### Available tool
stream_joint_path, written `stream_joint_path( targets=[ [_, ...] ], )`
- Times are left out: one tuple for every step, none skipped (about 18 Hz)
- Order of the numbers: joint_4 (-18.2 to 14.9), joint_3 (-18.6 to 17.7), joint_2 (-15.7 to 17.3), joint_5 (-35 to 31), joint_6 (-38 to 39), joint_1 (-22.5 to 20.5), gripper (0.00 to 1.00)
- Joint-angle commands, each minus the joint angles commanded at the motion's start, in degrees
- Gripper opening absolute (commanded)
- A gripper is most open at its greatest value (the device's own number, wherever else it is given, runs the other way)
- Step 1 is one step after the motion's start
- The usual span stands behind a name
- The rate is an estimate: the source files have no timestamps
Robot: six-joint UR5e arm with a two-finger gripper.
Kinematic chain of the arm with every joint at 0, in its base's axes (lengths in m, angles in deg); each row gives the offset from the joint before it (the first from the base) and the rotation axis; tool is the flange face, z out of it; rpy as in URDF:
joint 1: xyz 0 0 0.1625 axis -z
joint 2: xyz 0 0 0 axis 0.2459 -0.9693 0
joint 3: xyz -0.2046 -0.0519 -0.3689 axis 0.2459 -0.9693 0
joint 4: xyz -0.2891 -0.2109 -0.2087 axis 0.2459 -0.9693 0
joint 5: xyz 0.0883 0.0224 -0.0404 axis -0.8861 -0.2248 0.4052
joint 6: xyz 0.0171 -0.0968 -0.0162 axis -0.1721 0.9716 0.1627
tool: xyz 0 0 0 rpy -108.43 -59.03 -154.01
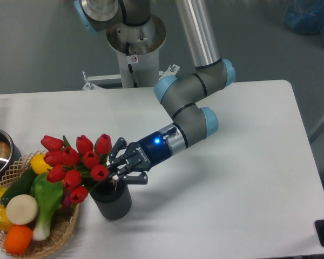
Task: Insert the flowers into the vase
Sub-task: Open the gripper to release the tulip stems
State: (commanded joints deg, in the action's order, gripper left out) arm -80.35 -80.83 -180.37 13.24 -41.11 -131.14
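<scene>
Vase (112, 202) stands near the desk (232, 178) front edge, close to the wicker basket (62, 233) on its left — broad bare surface to its right. Red tulips (75, 162) lean left, stems in the vase mouth. Hand (117, 166) sits at the stems; grip cannot be confirmed.

The pincer (115, 168) holds the flowers (75, 161) over the vase (113, 203).

The arm (197, 86) has silver tubes, dark grey joints and light-blue end caps. A glossy blue wrist ring (154, 145) carries a lit blue light. The fingers (130, 178) are black, jointed links.
</scene>
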Motion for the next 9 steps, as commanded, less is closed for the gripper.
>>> stream_joint_path(
  targets=[
    [0.0,0.0,0.0,0.0,0.0,0.0,0.3],
    [0.0,-0.17,0.09,0.0,-0.44,0.0,0.3],
    [0.0,-0.26,0.09,0.0,-0.96,0.0,0.3],
    [-0.09,-0.35,0.09,0.0,-1.23,0.0,0.3],
    [0.0,-0.53,0.09,0.09,-1.58,0.0,0.29],
    [0.0,-0.62,0.09,0.17,-1.93,0.0,0.29],
    [0.0,-0.62,0.09,0.35,-2.02,0.0,0.3],
    [0.0,-0.62,0.09,0.44,-2.02,0.0,0.3],
    [0.0,-0.62,0.17,0.53,-2.02,0.0,0.3]
  ],
)
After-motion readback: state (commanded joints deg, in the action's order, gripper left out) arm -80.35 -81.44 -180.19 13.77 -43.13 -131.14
